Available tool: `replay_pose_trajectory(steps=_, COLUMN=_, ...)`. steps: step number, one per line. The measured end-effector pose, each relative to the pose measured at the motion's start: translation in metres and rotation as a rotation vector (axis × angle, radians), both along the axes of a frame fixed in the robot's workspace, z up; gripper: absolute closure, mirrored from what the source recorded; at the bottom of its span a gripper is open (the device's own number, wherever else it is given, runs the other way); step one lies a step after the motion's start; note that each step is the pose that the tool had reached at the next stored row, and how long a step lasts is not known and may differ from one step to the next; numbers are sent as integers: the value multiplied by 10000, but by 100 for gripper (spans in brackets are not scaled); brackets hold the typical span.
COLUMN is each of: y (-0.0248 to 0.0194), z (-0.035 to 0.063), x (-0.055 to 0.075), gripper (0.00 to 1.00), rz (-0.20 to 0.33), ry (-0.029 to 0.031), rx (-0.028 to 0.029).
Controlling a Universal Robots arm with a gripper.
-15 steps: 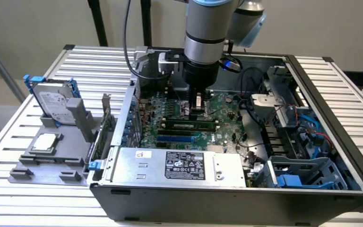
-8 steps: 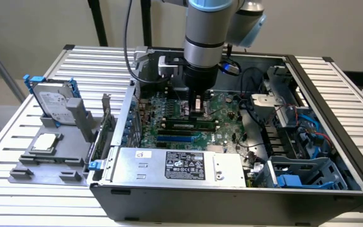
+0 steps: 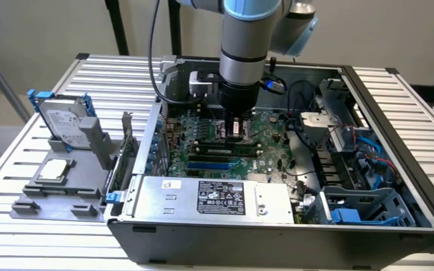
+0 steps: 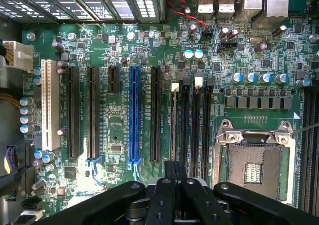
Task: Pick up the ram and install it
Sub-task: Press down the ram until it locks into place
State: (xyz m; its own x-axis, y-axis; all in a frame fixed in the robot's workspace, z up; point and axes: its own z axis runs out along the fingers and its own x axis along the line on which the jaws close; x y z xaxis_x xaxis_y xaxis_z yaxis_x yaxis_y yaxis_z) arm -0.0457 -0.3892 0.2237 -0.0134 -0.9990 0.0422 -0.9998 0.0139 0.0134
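Observation:
The ram [image 3: 225, 148] is a long green stick lying along a memory slot on the motherboard [image 3: 202, 132], inside the open computer case [image 3: 277, 237]. My gripper [image 3: 236, 131] hangs straight down from the arm, just behind the ram as the exterior view shows it. Its fingers are shut, with nothing visible between them. Whether the tips touch the ram I cannot tell. In the wrist view the shut gripper [image 4: 174, 166] sits over the near ends of the dark memory slots [image 4: 185, 120], beside the empty processor socket [image 4: 254, 168].
A silver power supply [image 3: 217, 197] fills the case's front. A blue drive cage [image 3: 356, 212] and cables [image 3: 368, 152] crowd the exterior view's right. One hard drive rests in a grey holder on the slatted table at the exterior view's left.

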Motion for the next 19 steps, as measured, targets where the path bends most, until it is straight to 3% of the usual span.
replay_pose_trajectory(steps=3, y=1, z=30, x=0, gripper=89, rz=1, ry=-1, rx=3)
replay_pose_trajectory(steps=10, y=1, z=334, x=1, gripper=89, rz=2, ry=10, rx=8)
replay_pose_trajectory(steps=19, y=2, z=350, x=2, gripper=89, rz=1, ry=15, rx=9)
